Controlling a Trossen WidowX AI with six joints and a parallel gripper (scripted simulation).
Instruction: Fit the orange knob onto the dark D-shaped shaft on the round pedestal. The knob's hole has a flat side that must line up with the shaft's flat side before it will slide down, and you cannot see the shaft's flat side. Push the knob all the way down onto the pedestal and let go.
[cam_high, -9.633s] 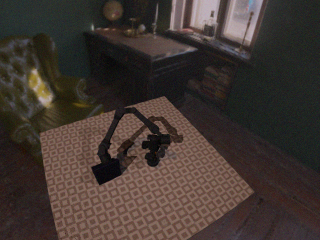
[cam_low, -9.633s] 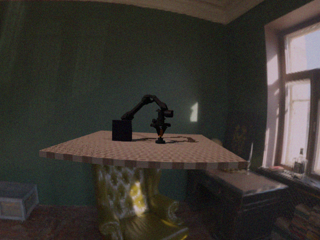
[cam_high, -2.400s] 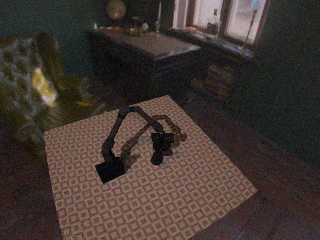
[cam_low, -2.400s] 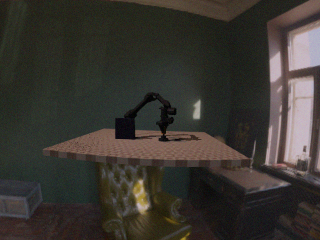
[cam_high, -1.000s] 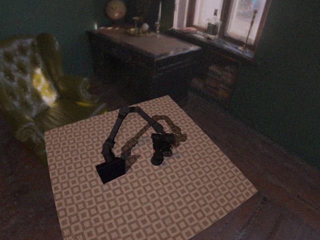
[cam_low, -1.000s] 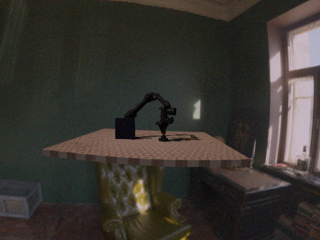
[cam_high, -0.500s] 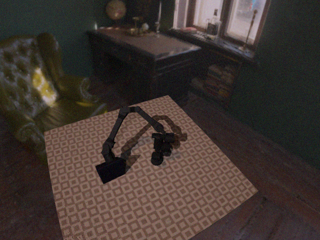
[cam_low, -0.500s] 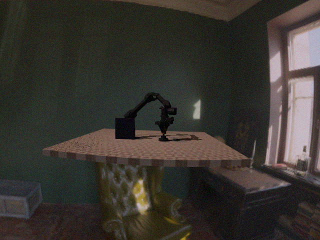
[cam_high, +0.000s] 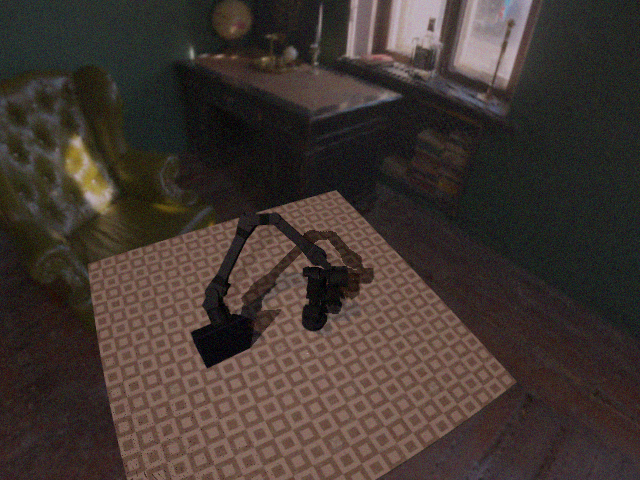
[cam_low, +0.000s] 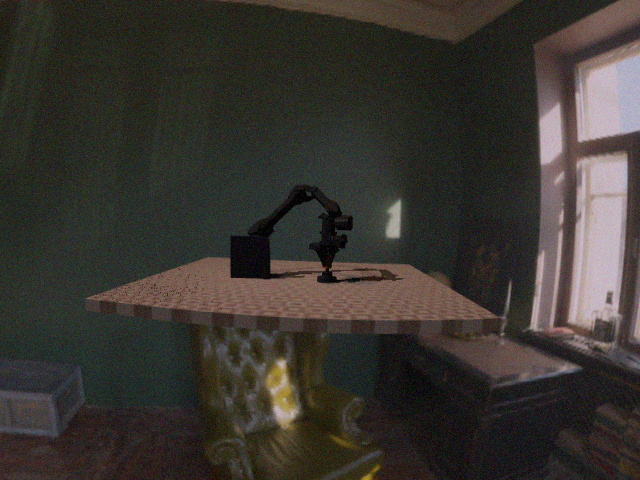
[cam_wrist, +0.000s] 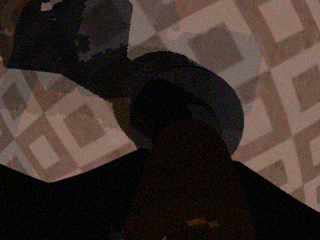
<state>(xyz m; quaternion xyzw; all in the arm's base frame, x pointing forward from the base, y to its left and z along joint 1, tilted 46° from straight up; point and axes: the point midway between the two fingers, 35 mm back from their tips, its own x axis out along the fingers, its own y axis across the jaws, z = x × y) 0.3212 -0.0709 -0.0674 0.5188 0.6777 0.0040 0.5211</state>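
Note:
The knob (cam_low: 327, 265) (cam_wrist: 190, 175) shows dark orange-brown in the wrist view and as a small orange glint in the exterior view. My gripper (cam_low: 326, 264) (cam_wrist: 189, 163) points down and is shut on the knob, a black finger on each side. The dark round pedestal (cam_high: 313, 321) (cam_low: 326, 279) (cam_wrist: 231, 112) stands on the table below. In the exterior view the knob is above the pedestal, over a dark upright part. The shaft and its flat side cannot be made out, nor can I tell whether the knob touches the shaft. The knob's hole is hidden.
The arm's black base block (cam_high: 223, 341) (cam_low: 250, 256) stands on the checkered table (cam_high: 330, 413) (cam_low: 289, 304), left of the pedestal in the top and exterior views. The arm arches from it to the pedestal. Its shadow falls on the table to the right of the pedestal.

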